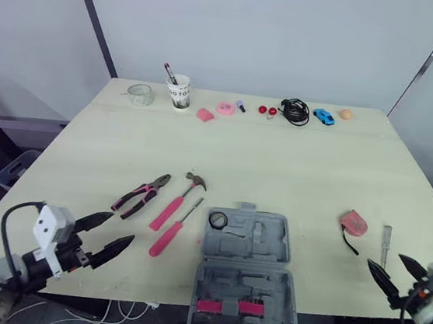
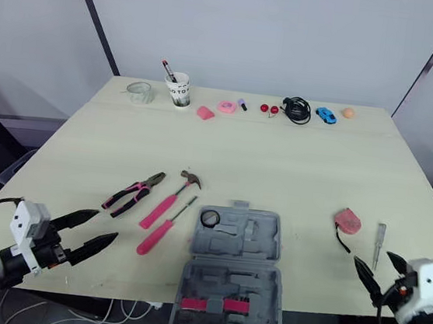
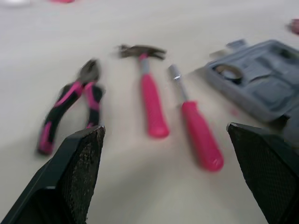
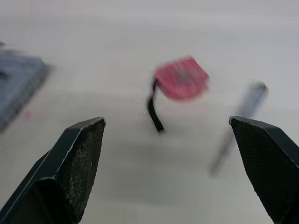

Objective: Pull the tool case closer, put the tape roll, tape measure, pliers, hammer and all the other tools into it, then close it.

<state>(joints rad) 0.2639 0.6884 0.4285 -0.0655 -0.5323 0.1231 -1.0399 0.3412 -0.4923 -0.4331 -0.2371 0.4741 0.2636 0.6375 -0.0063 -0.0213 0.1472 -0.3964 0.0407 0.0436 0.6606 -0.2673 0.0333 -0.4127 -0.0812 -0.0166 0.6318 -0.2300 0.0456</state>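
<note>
tool case lies open, tape roll inside; hammer, pliers outside it

Bare table between open tool case and tape measure.

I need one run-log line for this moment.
case open | left tool open, empty | right tool open, empty | hammer, pliers outside case

Head pair above table, wrist cameras low, sharing tool case
</note>
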